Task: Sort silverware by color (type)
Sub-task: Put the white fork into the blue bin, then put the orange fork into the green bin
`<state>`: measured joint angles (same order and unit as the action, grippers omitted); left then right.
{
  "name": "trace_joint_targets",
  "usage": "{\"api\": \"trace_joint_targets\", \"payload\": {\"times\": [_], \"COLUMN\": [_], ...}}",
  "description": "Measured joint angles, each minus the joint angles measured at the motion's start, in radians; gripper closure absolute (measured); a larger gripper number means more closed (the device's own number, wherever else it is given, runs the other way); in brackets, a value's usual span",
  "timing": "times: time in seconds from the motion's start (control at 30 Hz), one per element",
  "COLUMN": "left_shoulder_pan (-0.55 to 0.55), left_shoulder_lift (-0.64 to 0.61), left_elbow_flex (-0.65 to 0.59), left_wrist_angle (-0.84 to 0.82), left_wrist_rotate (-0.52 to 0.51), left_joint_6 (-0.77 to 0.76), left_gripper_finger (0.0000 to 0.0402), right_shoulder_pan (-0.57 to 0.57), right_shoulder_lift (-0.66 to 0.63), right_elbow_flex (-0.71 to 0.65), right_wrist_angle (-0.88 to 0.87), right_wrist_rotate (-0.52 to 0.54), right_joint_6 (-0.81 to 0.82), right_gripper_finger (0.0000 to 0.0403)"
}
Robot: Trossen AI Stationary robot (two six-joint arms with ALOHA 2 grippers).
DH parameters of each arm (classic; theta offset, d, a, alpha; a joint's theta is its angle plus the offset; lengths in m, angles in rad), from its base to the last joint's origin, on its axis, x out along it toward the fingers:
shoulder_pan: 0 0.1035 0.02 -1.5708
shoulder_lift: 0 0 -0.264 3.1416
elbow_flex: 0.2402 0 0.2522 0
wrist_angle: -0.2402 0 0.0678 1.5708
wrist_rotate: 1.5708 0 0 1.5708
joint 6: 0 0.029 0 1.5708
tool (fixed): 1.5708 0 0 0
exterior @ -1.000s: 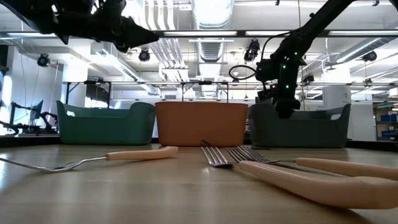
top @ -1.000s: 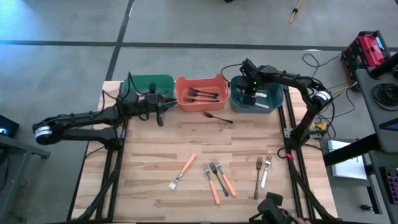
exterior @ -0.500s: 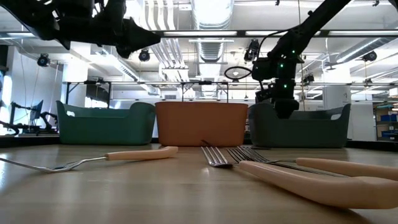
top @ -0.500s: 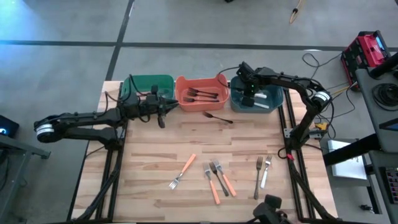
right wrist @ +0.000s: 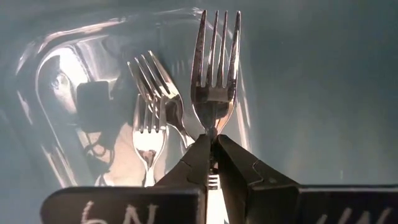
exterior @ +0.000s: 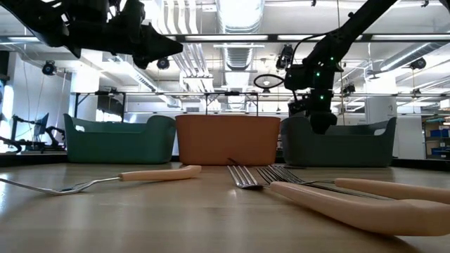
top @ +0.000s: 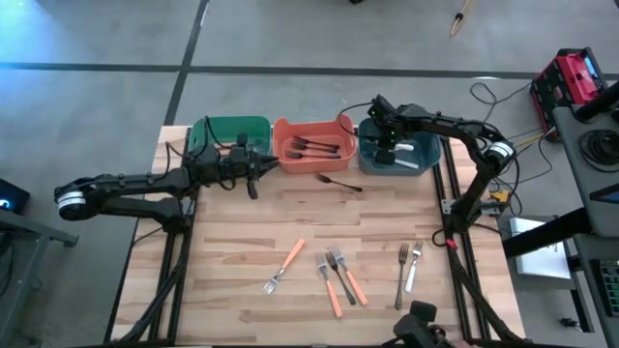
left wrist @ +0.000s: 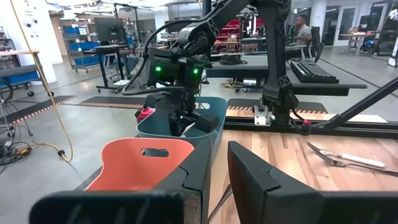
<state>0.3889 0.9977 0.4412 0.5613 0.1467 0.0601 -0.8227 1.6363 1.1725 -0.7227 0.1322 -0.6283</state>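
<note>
My right gripper (top: 386,150) points down into the blue bin (top: 426,145) and is shut on a silver fork (right wrist: 214,68). Two more silver forks (right wrist: 149,106) lie on that bin's floor. Dark-handled forks (top: 314,147) lie in the orange bin (top: 282,155). Another dark fork (top: 338,182) lies flat on the table in front of it. Near the front edge lie an orange-handled fork (top: 285,265), a mixed cluster (top: 338,276), a dark fork and a silver fork (top: 408,268). My left gripper (top: 255,167) hovers before the green bin (top: 232,129), open by a narrow gap and touching nothing. My right gripper pinches the silver fork by its neck (right wrist: 212,127), just behind the tines, between the tips of its two fingers. The fingers come from above and cross the fork, which lies about level over the bin floor. The handle (right wrist: 212,182) runs back between the fingers. Whether the tines touch the floor I cannot tell.
The three bins stand side by side along the table's far edge. Bare wood lies between them and the forks near the front edge. My left arm (top: 135,184) stretches in low from the table's left side.
My left gripper has stayed in front of the green bin. My right gripper has stayed in the blue bin, still shut on the fork.
</note>
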Motion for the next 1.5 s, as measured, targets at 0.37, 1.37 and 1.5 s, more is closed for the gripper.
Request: {"api": "trace_joint_targets", "payload": {"times": [0.37,1.37,1.5], "left_shoulder_pan": [0.000,0.000,0.000], "left_shoulder_lift": [0.000,-0.001,-0.001], "left_elbow_flex": [0.000,0.001,0.001], "left_wrist_angle": [0.000,0.000,0.000], "left_wrist_rotate": [0.000,-0.001,-0.006], "left_joint_6": [0.001,0.005,0.005], "left_gripper_finger": [0.0364,0.0364,0.0364], "right_shoulder_pan": [0.000,0.000,0.014], "right_shoulder_lift": [0.000,-0.029,-0.074], "right_elbow_flex": [0.000,-0.001,-0.001], "right_wrist_angle": [0.003,-0.014,-0.037], "right_wrist_rotate": [0.000,0.019,0.019], "right_joint_6": [0.000,0.221,0.304], "right_gripper_finger": [0.0390,0.0330,0.0347]}}
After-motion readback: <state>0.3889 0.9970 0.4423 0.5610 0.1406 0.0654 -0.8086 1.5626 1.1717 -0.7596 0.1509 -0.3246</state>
